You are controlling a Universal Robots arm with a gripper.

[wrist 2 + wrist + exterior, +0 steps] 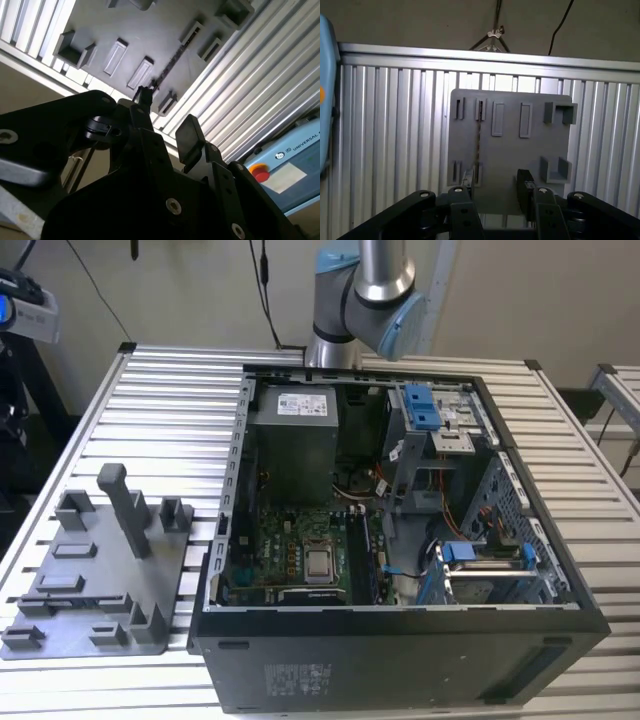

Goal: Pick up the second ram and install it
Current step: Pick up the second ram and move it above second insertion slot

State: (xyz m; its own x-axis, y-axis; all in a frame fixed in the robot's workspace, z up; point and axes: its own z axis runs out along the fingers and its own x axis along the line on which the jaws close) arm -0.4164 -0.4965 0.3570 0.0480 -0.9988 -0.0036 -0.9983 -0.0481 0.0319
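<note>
The second ram (478,142) stands edge-on as a thin dark strip on the grey fixture plate (507,160), held between two pairs of small slot blocks. It also shows as a slim dark line (172,60) in the second wrist view. My gripper (495,184) hangs well above the plate, open, with nothing between its fingers. One black fingertip (468,181) lines up with the near end of the ram, and the other fingertip (523,181) is over bare plate. The second wrist view shows the gripper (166,114) with the same open gap.
In the exterior view the open computer case (400,640) lies on the slatted aluminium table (150,390), with the motherboard (300,550) and blue drive clips (420,405) inside. The fixture plate (70,590) lies at that view's left. A pendant with a red button (260,172) sits beyond the table edge.
</note>
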